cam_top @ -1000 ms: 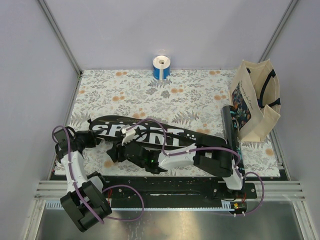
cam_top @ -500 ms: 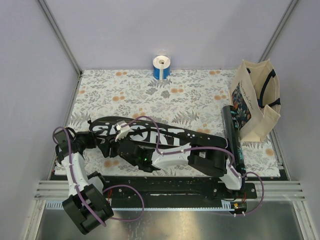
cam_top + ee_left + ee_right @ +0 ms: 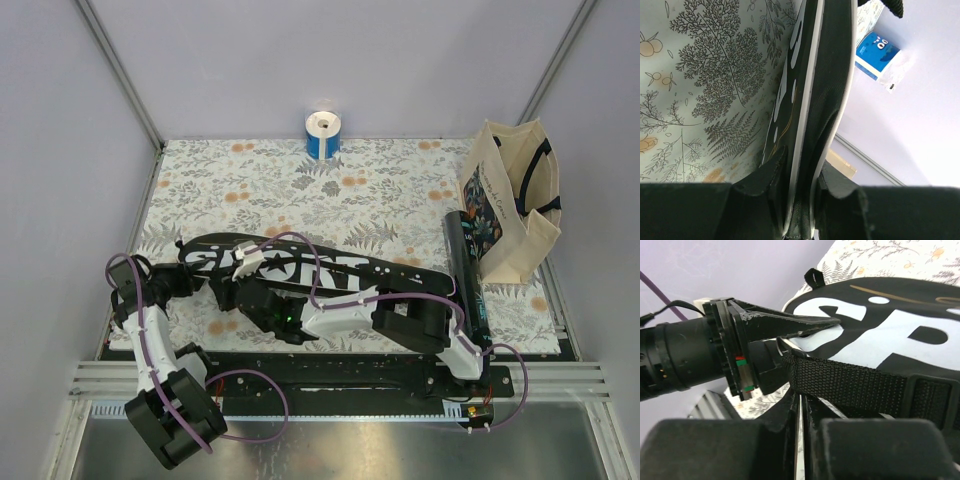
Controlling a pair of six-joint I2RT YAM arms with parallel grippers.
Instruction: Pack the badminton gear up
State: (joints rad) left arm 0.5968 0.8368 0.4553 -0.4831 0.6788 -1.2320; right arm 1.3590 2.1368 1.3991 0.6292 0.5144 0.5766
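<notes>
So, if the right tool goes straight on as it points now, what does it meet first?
Probably the black webbing strap of the racket cover, right across its tips; behind that, the left tool, though depth is unclear.

Bright, even diffuse light; faint soft shadows; overhead view sharp; wrist views blurred in near foreground.

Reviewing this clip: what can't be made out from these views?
- Inside of the long black "SPORT" racket cover: closed fabric hides it in every view.
- Contents of the black cylindrical tube: top view, too small and dark.
- Interior of the cream printed tote bag: top view, its own walls hide it.
</notes>
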